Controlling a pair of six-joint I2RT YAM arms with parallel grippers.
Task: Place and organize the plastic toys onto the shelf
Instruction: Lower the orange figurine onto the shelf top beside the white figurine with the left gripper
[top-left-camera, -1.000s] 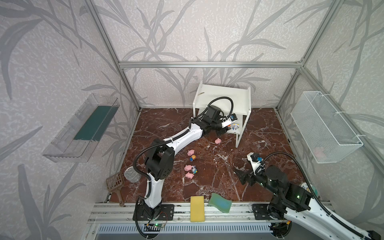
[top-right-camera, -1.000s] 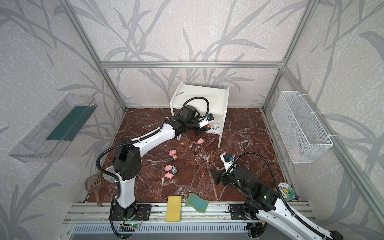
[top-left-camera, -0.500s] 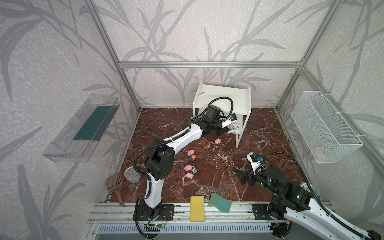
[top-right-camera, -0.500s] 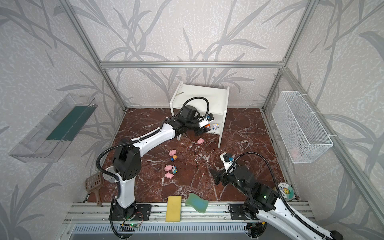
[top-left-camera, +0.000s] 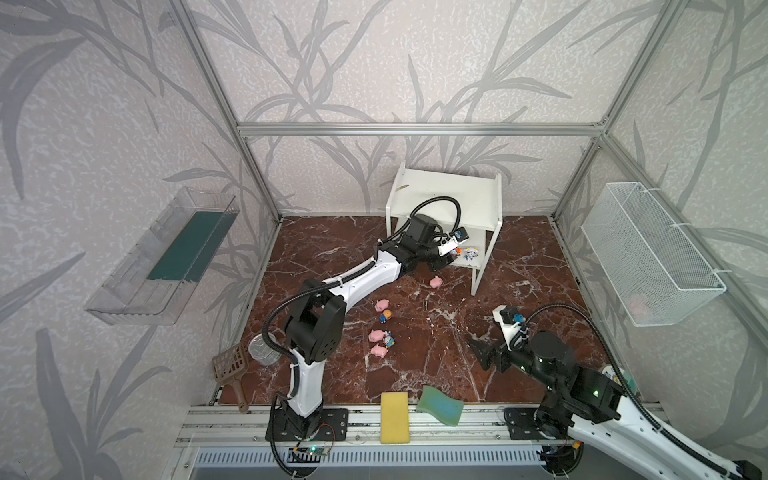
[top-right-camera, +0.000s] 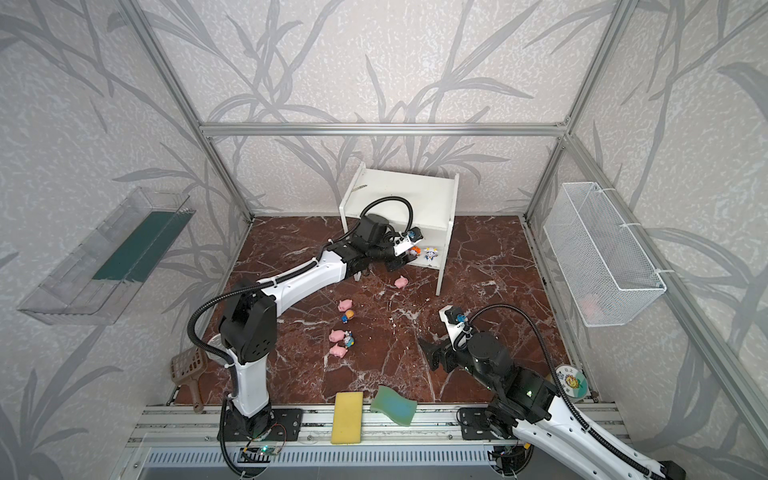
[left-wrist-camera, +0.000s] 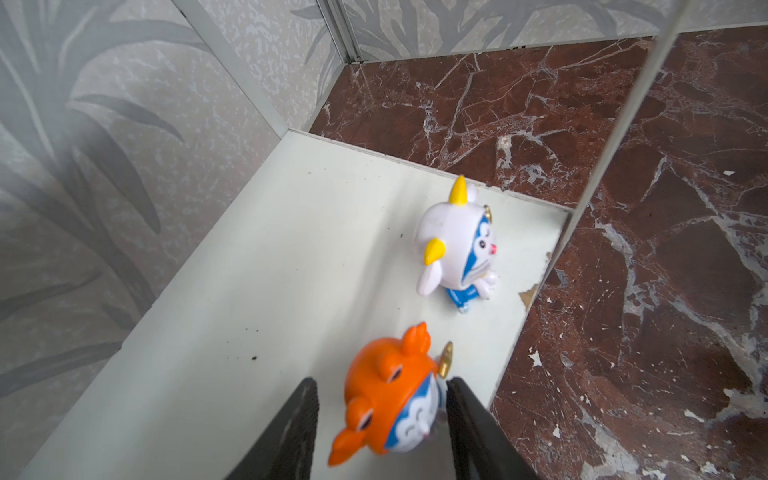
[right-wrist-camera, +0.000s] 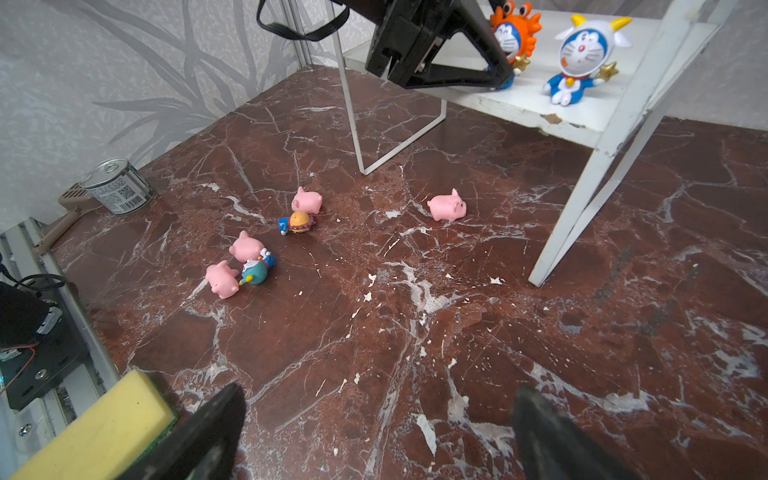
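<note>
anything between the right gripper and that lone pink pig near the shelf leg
Nothing visible: only bare floor lies between the right gripper and the lone pink pig. The shelf leg stands to one side of that path.

The pigs (right-wrist-camera: 446, 205) are pink, one figurine (left-wrist-camera: 386, 399) orange, the shelf (left-wrist-camera: 270, 270) white, the floor (right-wrist-camera: 415, 332) white-veined red-brown.

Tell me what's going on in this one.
The left gripper reaches onto the lower board of the shelf, its jaws either side of the orange figurine standing there beside the white figurine. A gap shows on one side, so it is not clamped. The right gripper hovers open and empty over the floor, where four pink pigs and two more figurines sit, not yet shelved.
</note>
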